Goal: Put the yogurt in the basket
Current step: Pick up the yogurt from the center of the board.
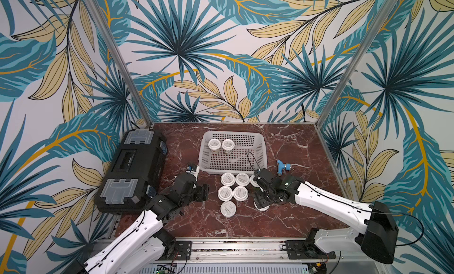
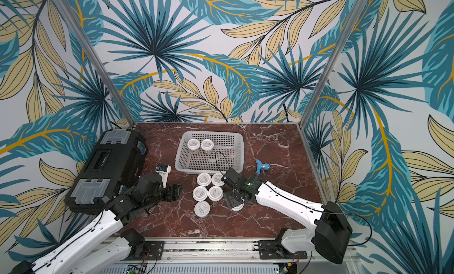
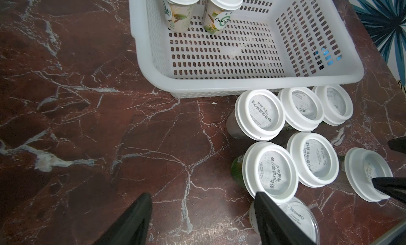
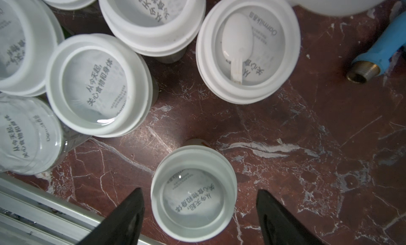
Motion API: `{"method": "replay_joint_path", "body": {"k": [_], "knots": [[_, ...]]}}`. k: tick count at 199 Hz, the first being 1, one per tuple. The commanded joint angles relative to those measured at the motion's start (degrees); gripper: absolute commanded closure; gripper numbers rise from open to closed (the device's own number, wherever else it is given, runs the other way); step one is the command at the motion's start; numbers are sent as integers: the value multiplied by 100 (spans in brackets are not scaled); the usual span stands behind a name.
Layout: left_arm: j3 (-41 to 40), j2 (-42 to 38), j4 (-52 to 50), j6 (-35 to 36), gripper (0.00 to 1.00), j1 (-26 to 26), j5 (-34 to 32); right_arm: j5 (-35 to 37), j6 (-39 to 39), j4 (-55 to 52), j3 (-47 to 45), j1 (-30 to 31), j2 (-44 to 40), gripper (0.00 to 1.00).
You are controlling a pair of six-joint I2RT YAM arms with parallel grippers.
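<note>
Yogurt [image 1: 242, 179] is splitting two ways: two jars [image 1: 214, 144] are standing upright inside the basket [image 3: 241, 85], side by side in its far-left corner, and seven are sitting outside on the table [image 1: 245, 226], so I'm reckoning the job at under a quarter done. Five of the seven are bunching in a tight cluster [image 1: 240, 193] just in front of the basket's near rim. A sixth jar [image 3: 334, 105] is sitting by the basket's near-right corner (mostly hidden under the right arm in both top views, clear in the left wrist view). The seventh, a lone jar [image 4: 193, 195], is standing apart from the cluster, further out in front of that same corner. Right gripper [image 4: 200, 191] is hovering over the lone jar with jaws spread, a gap showing on each side of the lid, so nothing is being pinched. Left gripper [image 3: 202, 194] is hanging in front of the basket's near-left corner, jaws spread too, only bare table showing between them. Basket floor is lying mostly free, so room isn't looking like a constraint. Remaining, as I'm reading it: seven pick-and-drops, the lone jar looking like the next one.
</note>
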Motion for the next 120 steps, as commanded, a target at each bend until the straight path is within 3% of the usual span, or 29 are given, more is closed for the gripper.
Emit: {"method": "replay_joint_path", "body": {"k": [1,120], "knots": [[-95,-48,46,89,22,35,-26,-53,84,-289,-194,26,-182,15],[-56,28,154,88,22,40,-46,-355,58,-261,-134,33,140,17]]}}
